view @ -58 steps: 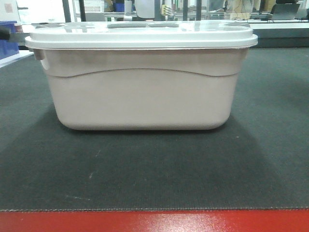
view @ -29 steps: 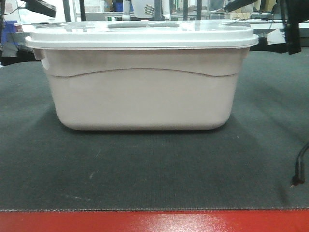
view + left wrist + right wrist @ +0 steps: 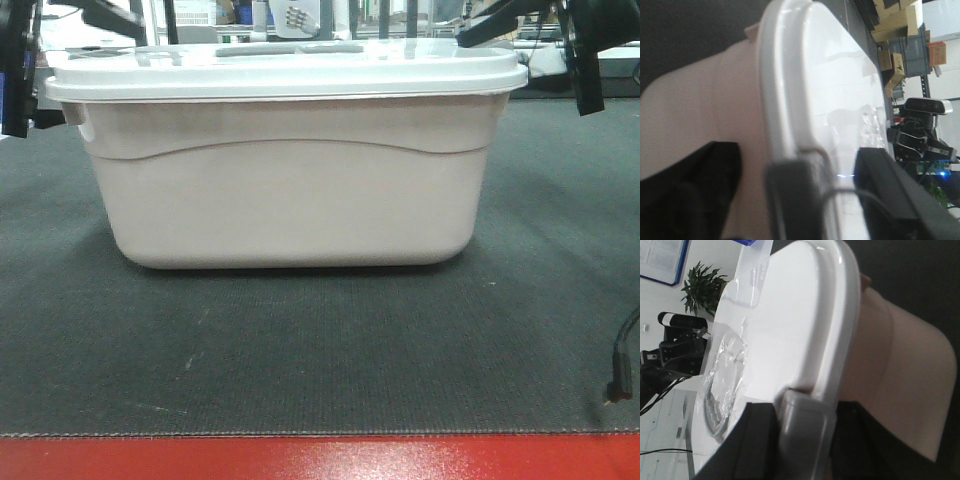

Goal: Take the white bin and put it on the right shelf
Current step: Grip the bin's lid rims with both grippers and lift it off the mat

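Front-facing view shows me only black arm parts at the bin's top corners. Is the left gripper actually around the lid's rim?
Observer: Yes. The left wrist view shows the left gripper straddling the rim of the white bin, one side over the lid, the other beside the wall. There are gaps on both sides, so it is open.
Operator: Anything between its jaws besides the rim?
Observer: A grey latch clipped over the rim sits right between them.
Operator: And the right side?
Observer: The right wrist view shows the right gripper closely bracketing a matching grey latch. I cannot tell whether it is clamped.
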Available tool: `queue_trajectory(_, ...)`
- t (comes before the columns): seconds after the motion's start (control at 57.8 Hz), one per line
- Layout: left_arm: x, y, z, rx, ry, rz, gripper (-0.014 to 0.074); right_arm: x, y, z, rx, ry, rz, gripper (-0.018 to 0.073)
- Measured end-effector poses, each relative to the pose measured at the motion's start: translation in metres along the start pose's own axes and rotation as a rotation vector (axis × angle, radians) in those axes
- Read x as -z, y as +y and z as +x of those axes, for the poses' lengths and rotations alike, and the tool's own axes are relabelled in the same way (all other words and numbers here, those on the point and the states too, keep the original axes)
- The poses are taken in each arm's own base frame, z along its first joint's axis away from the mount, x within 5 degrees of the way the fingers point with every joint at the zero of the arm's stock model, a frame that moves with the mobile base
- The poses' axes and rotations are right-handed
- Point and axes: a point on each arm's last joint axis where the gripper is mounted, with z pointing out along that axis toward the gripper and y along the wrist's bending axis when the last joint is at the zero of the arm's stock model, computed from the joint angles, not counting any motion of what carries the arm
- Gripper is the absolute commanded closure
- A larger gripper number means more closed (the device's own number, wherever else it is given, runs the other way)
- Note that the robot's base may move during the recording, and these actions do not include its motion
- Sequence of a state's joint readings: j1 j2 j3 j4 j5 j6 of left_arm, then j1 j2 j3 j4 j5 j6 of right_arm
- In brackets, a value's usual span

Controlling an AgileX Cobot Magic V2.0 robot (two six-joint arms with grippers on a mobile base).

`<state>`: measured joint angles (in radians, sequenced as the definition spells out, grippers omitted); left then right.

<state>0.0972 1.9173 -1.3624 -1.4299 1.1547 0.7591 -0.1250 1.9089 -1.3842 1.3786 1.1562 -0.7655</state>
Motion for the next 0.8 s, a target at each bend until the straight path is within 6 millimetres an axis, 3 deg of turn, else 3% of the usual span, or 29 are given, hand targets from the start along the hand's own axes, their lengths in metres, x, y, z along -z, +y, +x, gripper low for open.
queue_trajectory(0.225,0.001,-0.001,-0.003,0.014,-0.028,0.007,0.0734,0.001,-0.004,-0.001,-0.012,-0.011,0.013,0.0503)
queue_trajectory(0.519,0.001,-0.005,-0.008,0.038,-0.073,0.05,0.0713,0.007,0.009,-0.008,-0.011,-0.087,-0.021,0.0503)
queue_trajectory(0.796,0.017,-0.045,-0.013,-0.006,-0.171,0.143,0.0713,0.026,0.052,-0.016,0.031,-0.221,-0.102,0.0503)
